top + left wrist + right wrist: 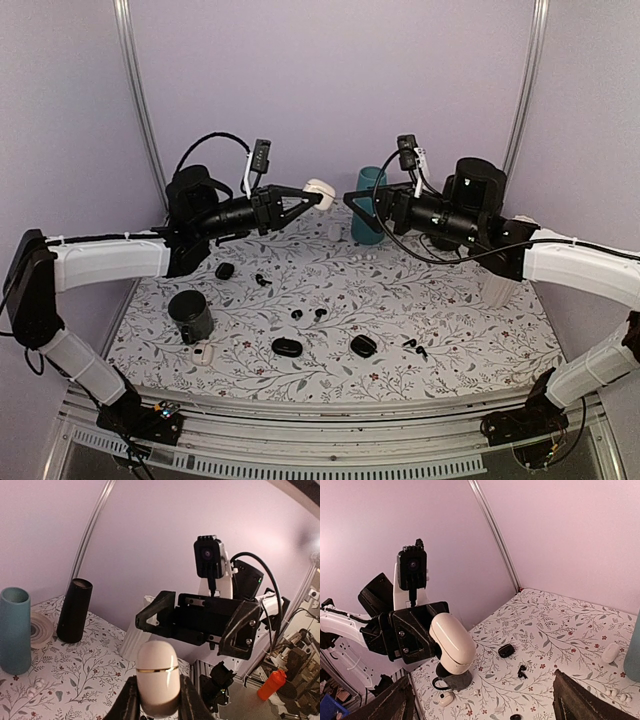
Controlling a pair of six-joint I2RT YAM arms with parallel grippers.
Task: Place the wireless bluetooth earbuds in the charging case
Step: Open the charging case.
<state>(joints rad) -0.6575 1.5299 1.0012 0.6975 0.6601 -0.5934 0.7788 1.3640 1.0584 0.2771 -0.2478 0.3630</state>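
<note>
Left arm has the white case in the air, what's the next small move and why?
Probably ease the right gripper forward around the case to take it over: the left gripper clamps the case aloft, its seam looks shut, and the right jaws stand open facing it.

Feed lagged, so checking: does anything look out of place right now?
One thing: the left gripper holds a glossy white pebble-shaped case, lid shut, up in mid-air, while the tiny glossy black earbuds lie loose on the floral-print table.
</note>
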